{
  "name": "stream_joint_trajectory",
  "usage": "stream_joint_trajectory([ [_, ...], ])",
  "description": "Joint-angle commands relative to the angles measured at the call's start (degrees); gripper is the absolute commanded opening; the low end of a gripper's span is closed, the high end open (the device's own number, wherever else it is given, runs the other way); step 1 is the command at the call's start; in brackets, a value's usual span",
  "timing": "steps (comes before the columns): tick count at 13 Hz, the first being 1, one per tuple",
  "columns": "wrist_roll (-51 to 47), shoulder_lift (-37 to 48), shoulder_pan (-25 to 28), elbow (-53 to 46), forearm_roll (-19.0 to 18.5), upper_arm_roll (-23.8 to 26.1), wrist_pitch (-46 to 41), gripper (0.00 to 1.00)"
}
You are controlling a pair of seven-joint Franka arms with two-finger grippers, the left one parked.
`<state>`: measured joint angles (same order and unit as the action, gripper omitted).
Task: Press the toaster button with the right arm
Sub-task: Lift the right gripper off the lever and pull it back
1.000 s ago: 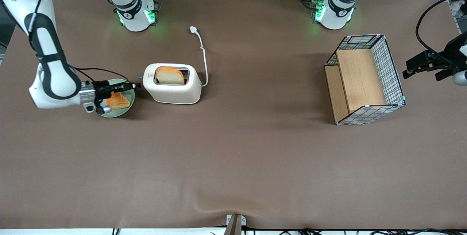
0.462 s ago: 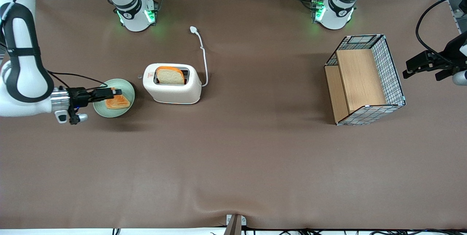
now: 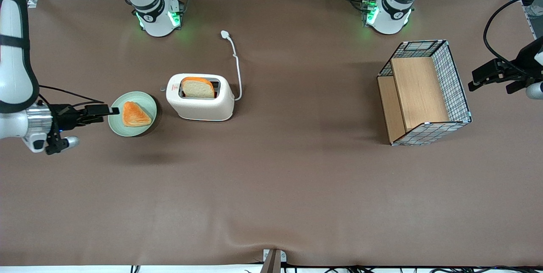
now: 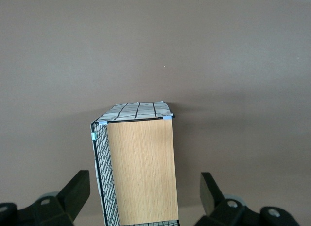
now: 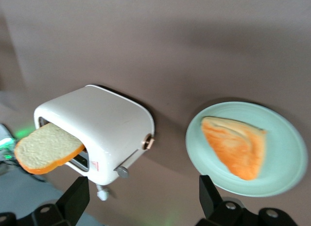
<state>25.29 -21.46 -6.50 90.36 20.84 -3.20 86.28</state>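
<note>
The cream-white toaster [image 3: 200,97] [image 5: 107,124] stands on the brown table with a bread slice [image 3: 197,88] [image 5: 48,148] sticking up out of its slot. The toaster button [image 3: 163,89] [image 5: 122,172] is a small grey tab on the narrow end that faces the plate. The right arm's gripper [image 3: 106,111] [image 5: 143,201] is open and holds nothing. It hovers at the rim of a green plate [image 3: 142,131] [image 5: 282,138], on the side toward the working arm's end of the table. The plate lies between the gripper and the toaster.
A triangular toast piece [image 3: 135,115] [image 5: 235,146] lies on the plate. The toaster's white cord ends in a plug [image 3: 225,34] farther from the front camera. A wire-and-wood basket [image 3: 424,93] [image 4: 141,163] stands toward the parked arm's end. Two arm bases [image 3: 157,16] sit along the table's back edge.
The right arm has drawn back away from the toaster. Its gripper went from close to the toaster's narrow end, across the plate, to the plate's outer rim. Toaster and bread have not moved.
</note>
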Motion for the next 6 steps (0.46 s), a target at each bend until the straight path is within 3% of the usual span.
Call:
stream_joint_trajectory([
  [1, -4.1, 4.0, 2.8, -2.5, -7.7, 0.1, -0.8, 1.00],
  [3, -7.1, 5.7, 3.8, -5.1, -12.0, 0.2, -1.0, 1.00],
  [6, -7.7, 8.7, 3.8, -7.7, -15.4, 0.2, -1.0, 1.00],
])
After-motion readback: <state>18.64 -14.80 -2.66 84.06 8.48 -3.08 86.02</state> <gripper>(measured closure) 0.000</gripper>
